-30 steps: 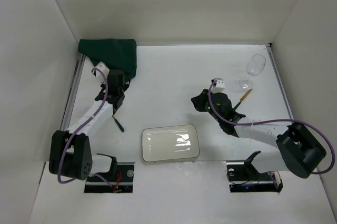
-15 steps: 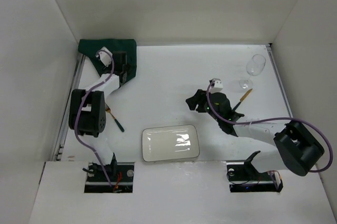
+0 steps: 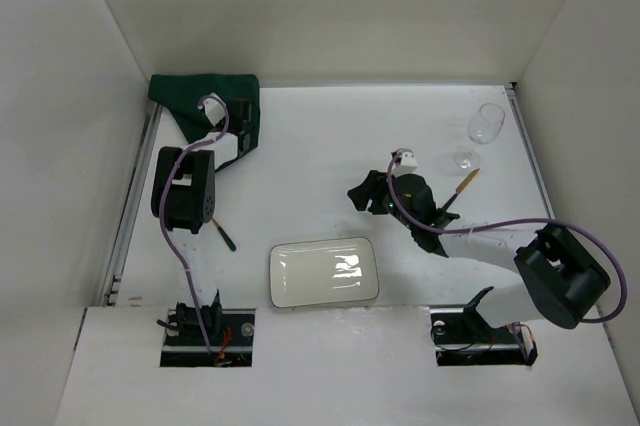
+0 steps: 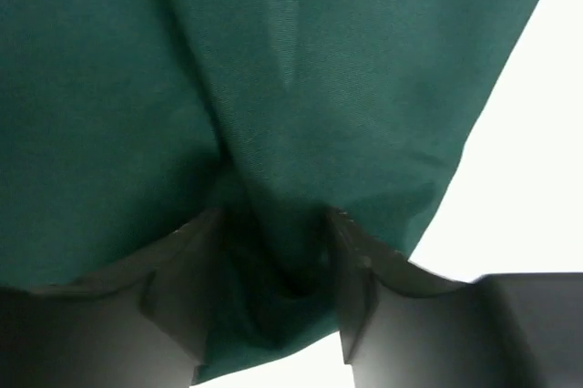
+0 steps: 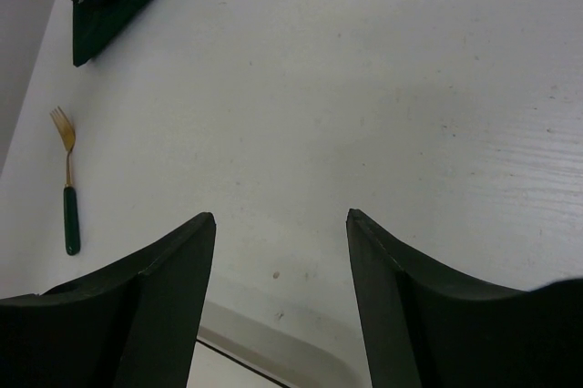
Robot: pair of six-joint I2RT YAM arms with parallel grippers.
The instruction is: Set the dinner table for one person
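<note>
Dinner table [image 3: 330, 146]: green cloth [image 4: 273, 87] fold hides the gap of parted left tool [image 4: 273, 224]; right tool [image 5: 281, 219] parted.

Black wedge-shaped fingers [image 5: 137, 315] are seen on the right gripper [image 5: 281, 215]; behind it, a purple cable [image 3: 480, 228] is looped along white links [image 3: 495, 249].

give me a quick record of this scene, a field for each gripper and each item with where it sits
left gripper: open, fingers either side of a fold of the green cloth
right gripper: open, empty, above bare dinner table
plate: white, rectangular, near edge, centre, nothing on it
fork: green handle, lying flat on the left side, apart from the plate
wine glass: far right corner
second utensil: just nearer than the glass, partly hidden
</note>
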